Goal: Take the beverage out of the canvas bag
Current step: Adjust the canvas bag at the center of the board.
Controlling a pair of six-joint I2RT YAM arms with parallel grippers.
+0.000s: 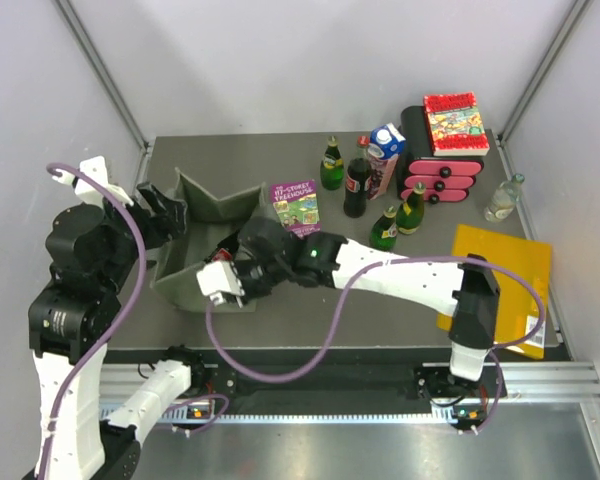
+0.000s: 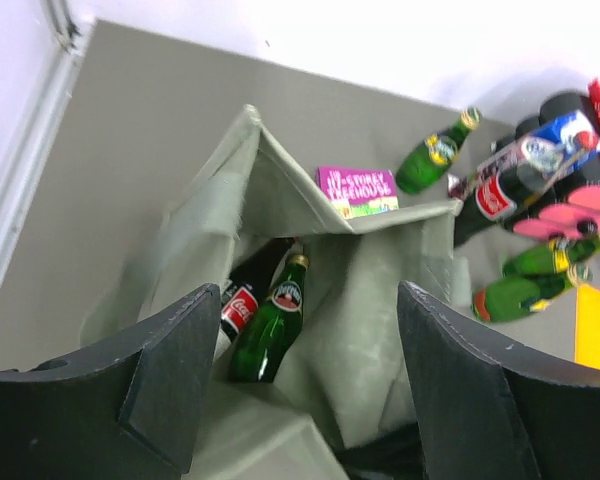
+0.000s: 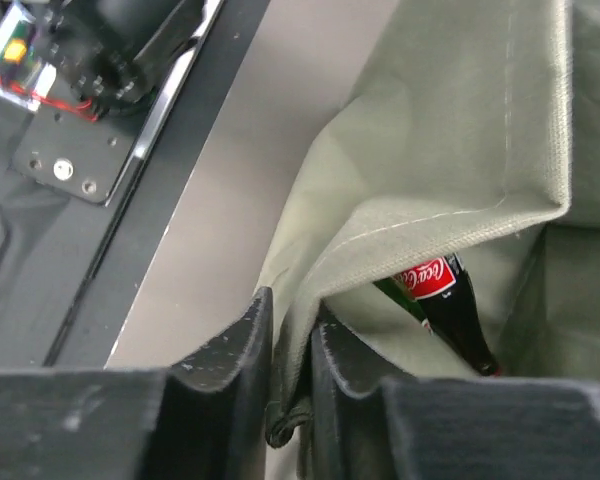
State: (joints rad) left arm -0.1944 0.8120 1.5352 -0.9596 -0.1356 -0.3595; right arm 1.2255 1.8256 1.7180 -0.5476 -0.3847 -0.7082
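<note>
The olive canvas bag (image 1: pixel 205 235) lies open at the left of the table. Inside it, the left wrist view shows a dark cola bottle (image 2: pixel 242 298) and a green bottle (image 2: pixel 270 325) lying side by side. My left gripper (image 2: pixel 300 390) is open and empty, hovering above the bag's mouth (image 2: pixel 370 290); in the top view it (image 1: pixel 165 215) is at the bag's left edge. My right gripper (image 3: pixel 292 370) is shut on the bag's near rim (image 3: pixel 380 230), pinching the cloth. The right wrist view shows the cola bottle (image 3: pixel 450 305) under that rim. In the top view the right gripper (image 1: pixel 230 275) is at the bag's near side.
On the table's far right stand several bottles (image 1: pixel 332 165), a milk carton (image 1: pixel 384 155), a purple book (image 1: pixel 296 203), a pink drawer box (image 1: pixel 442 165) with a red book on it, a clear bottle (image 1: pixel 504 197) and a yellow folder (image 1: pixel 500 285).
</note>
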